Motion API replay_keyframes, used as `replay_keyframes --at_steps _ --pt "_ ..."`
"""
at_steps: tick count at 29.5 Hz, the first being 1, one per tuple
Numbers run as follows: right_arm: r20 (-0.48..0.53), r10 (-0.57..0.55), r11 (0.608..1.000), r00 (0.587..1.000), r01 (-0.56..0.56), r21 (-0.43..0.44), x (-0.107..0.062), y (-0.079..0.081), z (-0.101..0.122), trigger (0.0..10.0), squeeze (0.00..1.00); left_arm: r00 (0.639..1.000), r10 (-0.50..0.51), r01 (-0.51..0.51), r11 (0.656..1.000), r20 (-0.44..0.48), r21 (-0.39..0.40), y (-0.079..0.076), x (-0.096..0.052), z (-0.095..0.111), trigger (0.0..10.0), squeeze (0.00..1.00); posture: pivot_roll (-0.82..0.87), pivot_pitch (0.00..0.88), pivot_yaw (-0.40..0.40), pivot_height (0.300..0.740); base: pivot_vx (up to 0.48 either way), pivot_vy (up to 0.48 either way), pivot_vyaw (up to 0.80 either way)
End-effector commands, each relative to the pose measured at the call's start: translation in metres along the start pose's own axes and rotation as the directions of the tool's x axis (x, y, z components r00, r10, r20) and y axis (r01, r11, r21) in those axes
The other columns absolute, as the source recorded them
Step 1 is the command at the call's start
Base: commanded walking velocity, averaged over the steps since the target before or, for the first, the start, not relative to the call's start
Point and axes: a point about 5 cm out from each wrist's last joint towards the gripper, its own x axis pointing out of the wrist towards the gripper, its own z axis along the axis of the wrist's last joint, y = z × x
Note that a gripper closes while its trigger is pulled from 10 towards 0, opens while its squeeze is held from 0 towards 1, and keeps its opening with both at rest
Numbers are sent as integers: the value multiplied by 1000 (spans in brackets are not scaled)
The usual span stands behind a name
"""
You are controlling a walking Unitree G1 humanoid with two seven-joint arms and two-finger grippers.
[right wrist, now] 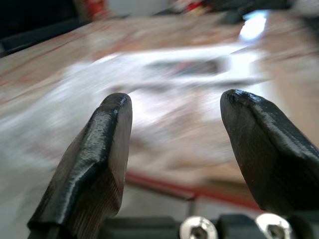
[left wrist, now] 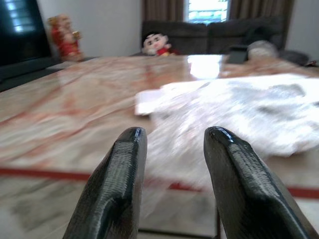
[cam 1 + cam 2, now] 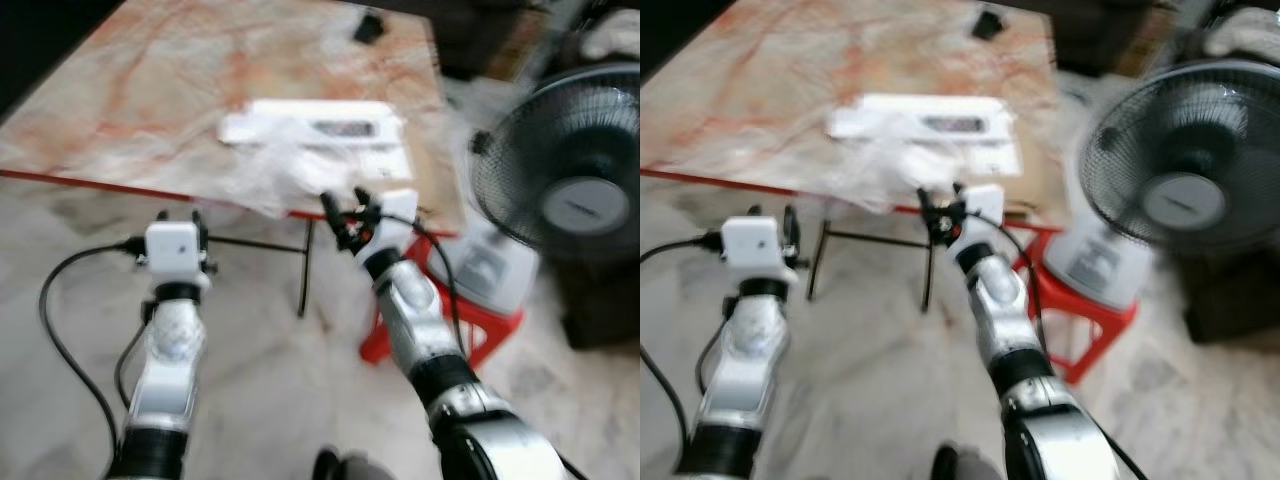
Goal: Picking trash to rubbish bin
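A crumpled clear plastic wrapper (image 3: 272,170) lies at the near edge of the marble table (image 3: 130,90), partly over a flat white packet (image 3: 320,125). My right gripper (image 3: 343,200) is open just before the table's red edge, right beside the wrapper; in the right wrist view its fingers (image 1: 94,144) frame the blurred wrapper (image 1: 164,89). My left gripper (image 3: 180,216) is open, lower and further left, short of the table edge. In the left wrist view the wrapper (image 2: 239,109) lies beyond the open fingertips (image 2: 129,144).
A black standing fan (image 3: 565,165) stands close on the right above a red stool (image 3: 480,335). A small black object (image 3: 368,28) sits at the table's far side. Thin black table legs (image 3: 305,265) stand under the edge. The floor is pale marble.
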Motion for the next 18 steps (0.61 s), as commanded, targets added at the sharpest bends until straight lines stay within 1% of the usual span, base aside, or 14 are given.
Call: replay_keyframes --at_steps 1,5,8,11,14,15,16,17,18 --pt "20 32 999 999 -33 15 4 12 3 10000 0 1000 16 -16 1000 7 23 7 0 1 10000 0 93 171 -153 740 334 0 0" --pt "21 33 999 999 -34 17 4 12 3 10000 0 1000 16 -16 1000 17 27 7 1 3 10000 0 93 180 -155 740 334 0 0" --pt "24 44 999 999 -44 -17 3 13 3 10000 0 1000 18 -19 999 22 30 7 1 5 10000 0 95 186 -156 740 334 0 0" --pt "32 71 997 997 -71 -8 3 15 4 10000 0 999 21 -22 999 25 32 8 1 6 10000 0 94 191 -157 740 335 0 0" --pt "38 75 997 996 -75 1 3 18 5 10000 0 999 24 -26 999 31 35 9 2 7 10000 0 95 196 -157 740 334 0 800" --pt "38 68 997 997 -69 20 3 17 4 10000 0 999 25 -26 999 32 35 10 2 8 10000 0 95 198 -157 740 330 0 0" --pt "40 66 998 997 -67 21 3 17 5 10000 0 999 25 -26 999 33 36 10 2 8 10000 0 95 198 -156 740 330 0 0" --pt "40 81 997 996 -81 -7 4 18 5 10000 0 999 26 -27 999 34 38 10 3 8 10000 0 95 198 -156 740 334 0 0" --pt "39 85 996 996 -85 -12 4 19 5 10000 0 999 25 -27 999 34 38 10 3 8 10000 0 92 200 -155 740 334 0 0"
